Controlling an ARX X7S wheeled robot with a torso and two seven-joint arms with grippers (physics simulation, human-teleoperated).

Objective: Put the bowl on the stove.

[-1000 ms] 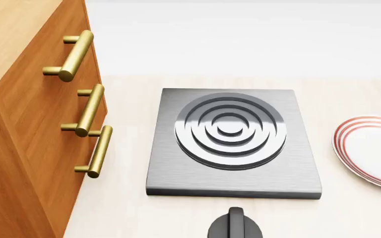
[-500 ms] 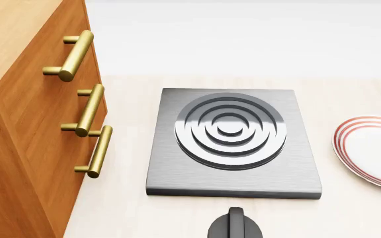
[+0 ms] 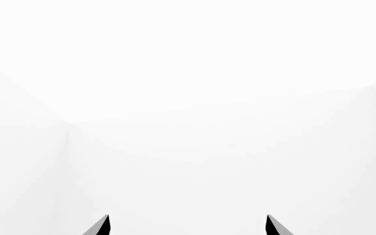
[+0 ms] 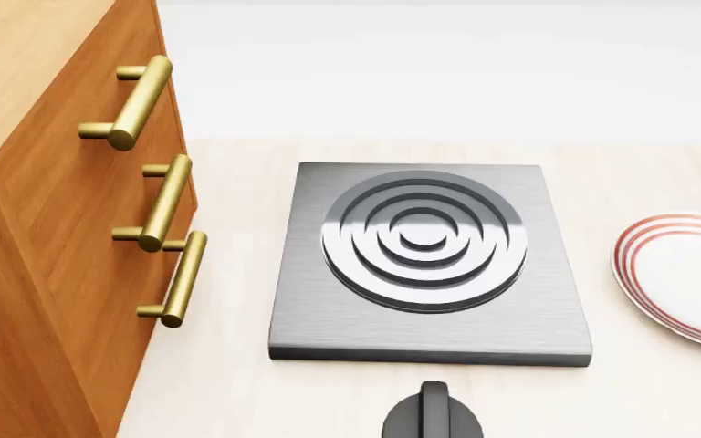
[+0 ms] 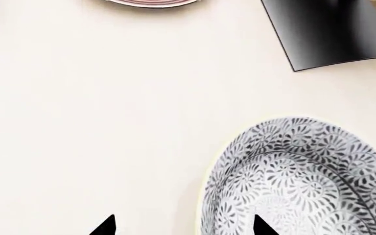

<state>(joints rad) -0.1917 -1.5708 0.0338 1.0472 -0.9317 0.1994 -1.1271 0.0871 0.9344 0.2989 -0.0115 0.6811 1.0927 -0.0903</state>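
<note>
- Against the head frames from a second and half a second ago, I see no change: stove [image 4: 430, 260], plate [image 4: 688, 276], knob [image 4: 434, 415] and cabinet [image 4: 52, 246] sit exactly where they were.
- In my head view the stove lies flat at center frame on the pale counter [image 4: 643, 178], burner rings bare, nothing on it.
- The cabinet fills the left side, its three brass handles [image 4: 165, 203] jutting toward the stove's left edge; a narrow strip of counter separates them.
- The plate is cut off by the right edge of the frame, apart from the stove with a band of open counter between.
- The knob sits at bottom center, just below the stove's front edge, not touching it.
- Behind the stove the counter is open up to the white wall.
- Neither arm shows in my head view.
- The bowl [image 5: 305, 181] appears only in my right wrist view, lower right, upright on the counter, running off the frame.
- The right gripper [image 5: 184, 226] is spread wide; only two dark tips [image 5: 106, 226] show at the bottom edge, one over the bowl's rim, one over bare counter. I cannot tell whether it touches.
- A dark slab corner [image 5: 332, 32] sits upper right there, the plate's rim at top.
- The left gripper [image 3: 186, 226] is spread wide too, holding nothing, facing blank white.
</note>
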